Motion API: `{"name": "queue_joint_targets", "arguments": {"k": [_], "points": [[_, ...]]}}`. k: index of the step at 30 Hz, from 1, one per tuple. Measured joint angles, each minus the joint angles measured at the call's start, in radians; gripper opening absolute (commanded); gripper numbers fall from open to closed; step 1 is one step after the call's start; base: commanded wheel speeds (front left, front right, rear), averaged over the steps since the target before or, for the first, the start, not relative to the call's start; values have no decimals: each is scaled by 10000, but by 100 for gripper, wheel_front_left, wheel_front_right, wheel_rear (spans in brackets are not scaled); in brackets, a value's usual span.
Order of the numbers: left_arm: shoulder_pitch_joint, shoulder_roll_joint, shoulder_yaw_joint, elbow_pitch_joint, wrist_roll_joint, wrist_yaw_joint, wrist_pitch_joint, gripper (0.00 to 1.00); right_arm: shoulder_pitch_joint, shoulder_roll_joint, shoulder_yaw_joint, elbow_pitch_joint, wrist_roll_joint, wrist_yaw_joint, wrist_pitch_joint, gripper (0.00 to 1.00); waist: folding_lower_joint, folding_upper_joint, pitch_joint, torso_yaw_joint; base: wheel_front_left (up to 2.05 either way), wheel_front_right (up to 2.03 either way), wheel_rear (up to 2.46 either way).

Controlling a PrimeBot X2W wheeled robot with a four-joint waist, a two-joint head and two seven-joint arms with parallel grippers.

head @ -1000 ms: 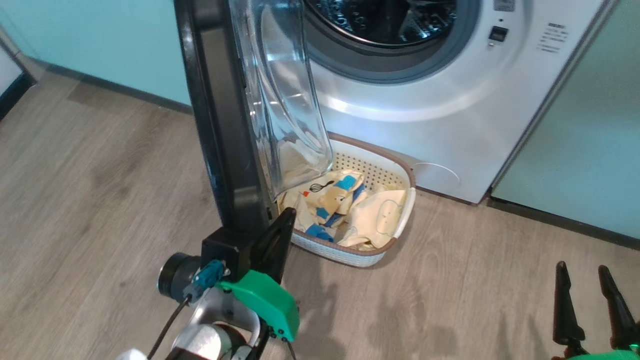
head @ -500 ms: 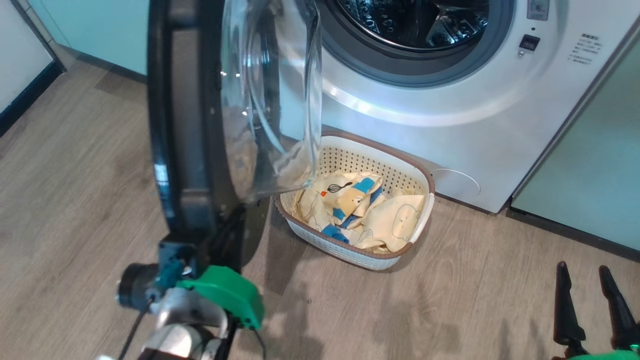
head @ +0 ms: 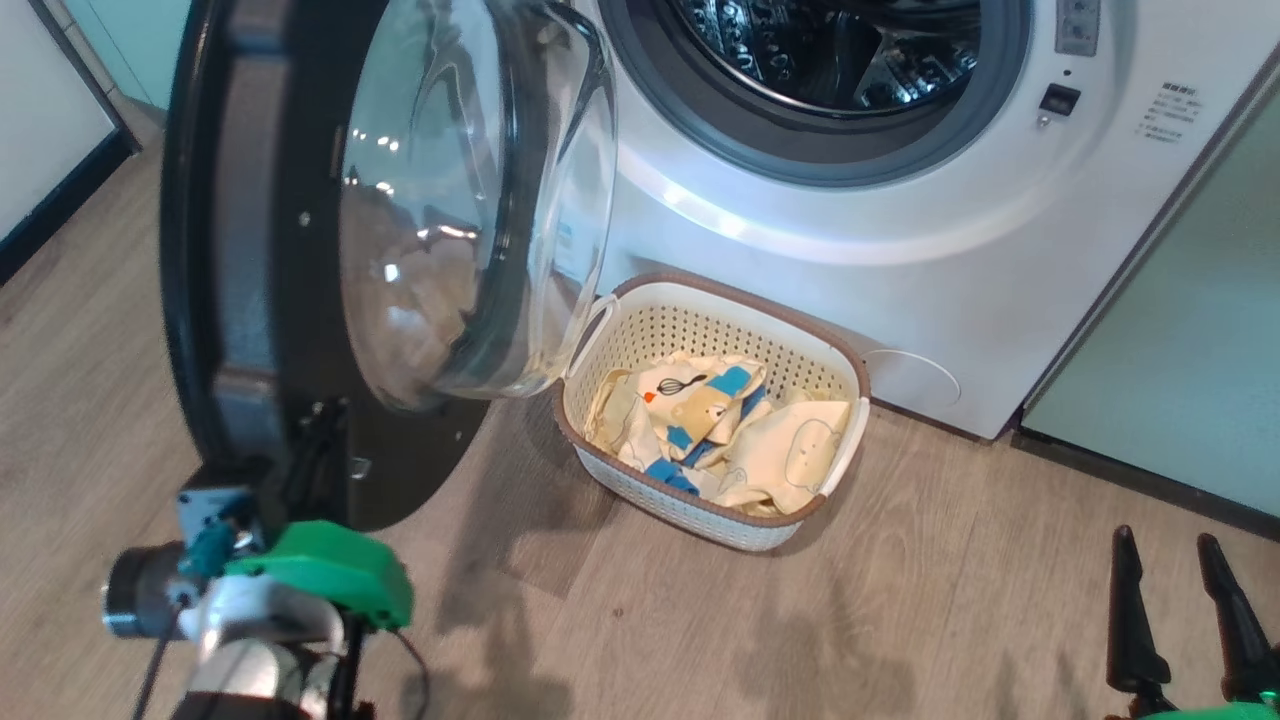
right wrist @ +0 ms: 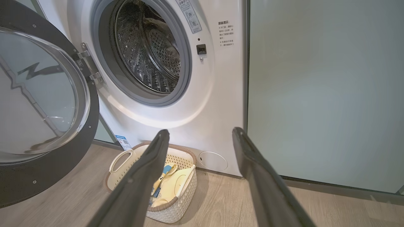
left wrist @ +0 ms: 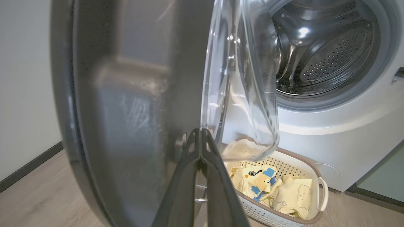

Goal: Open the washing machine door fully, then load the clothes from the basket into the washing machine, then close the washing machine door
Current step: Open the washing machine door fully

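The large round door with a glossy black rim and bulging clear glass bowl [head: 380,220] stands wide open and upright. It is directly ahead of the left end effector [left wrist: 200,134], whose fingers are pressed together, tips at the inner rim beside the glass. To that end effector's right sits the cream perforated plastic basket [head: 700,505] of pale yellow printed clothes [head: 720,420]. The right end effector [head: 1164,540], spread and empty, is well apart, so the left arm is nearer.

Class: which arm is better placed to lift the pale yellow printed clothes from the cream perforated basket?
Right: the right gripper stands open and unoccupied facing the basket; the left gripper is shut at the black-rimmed glass door.
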State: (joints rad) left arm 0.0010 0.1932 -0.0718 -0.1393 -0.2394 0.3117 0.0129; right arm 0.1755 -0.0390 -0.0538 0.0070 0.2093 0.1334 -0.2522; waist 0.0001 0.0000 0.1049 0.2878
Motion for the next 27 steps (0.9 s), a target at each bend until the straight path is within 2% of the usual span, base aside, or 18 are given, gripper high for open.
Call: {"name": "queue_joint_targets", "arguments": {"k": [11,17,27], "points": [[-295,625,1001,1760,-560,-376,-1143,0,16,0,59,13,-86,0,0,100,-1,0,-136,32,0,0,0],[-948,846,1154,3014,-780,-711,-1710,0,20,2,61,-6,-188,0,0,100,-1,0,-36,59,0,0,0],[-2281,1198,1768,5139,-1156,-1007,-2387,0,16,2,36,-96,-441,0,0,100,0,0,380,52,0,0,0]]}}
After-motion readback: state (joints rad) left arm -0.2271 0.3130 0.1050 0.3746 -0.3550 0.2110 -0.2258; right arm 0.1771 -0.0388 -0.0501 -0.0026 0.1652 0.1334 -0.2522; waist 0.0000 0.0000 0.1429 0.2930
